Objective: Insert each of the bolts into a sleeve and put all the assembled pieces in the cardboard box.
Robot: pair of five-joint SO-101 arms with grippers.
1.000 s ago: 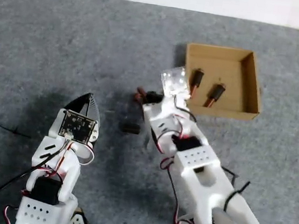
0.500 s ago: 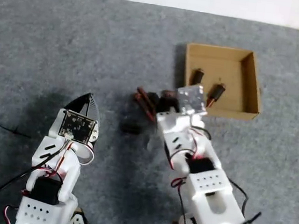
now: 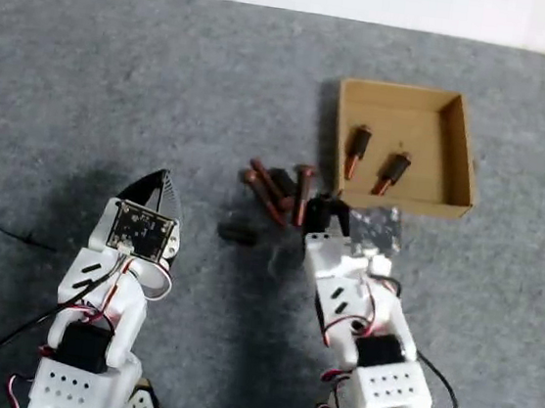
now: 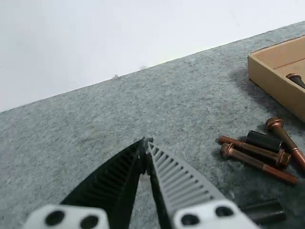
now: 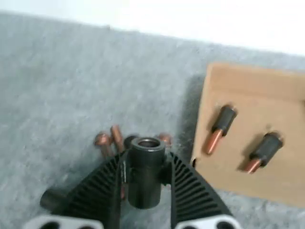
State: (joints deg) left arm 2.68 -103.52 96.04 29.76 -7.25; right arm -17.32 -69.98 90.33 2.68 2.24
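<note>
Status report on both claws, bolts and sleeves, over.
Right claw shut on upright sleeve. Left claw shut, empty. Two assembled pieces in cardboard box; three bolts loose beside it. No obstacle seen.

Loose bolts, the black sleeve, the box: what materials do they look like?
Bolts: probably copper-plated metal, going by the reddish sheen and flanged heads.
Sleeve: black, smooth satin tube; plastic or coated metal, can't tell.
Box: brown cardboard, matte, thin folded walls.

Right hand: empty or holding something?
Holding. The right hand is shut on a black sleeve, fingers pressed against both its sides.
</note>
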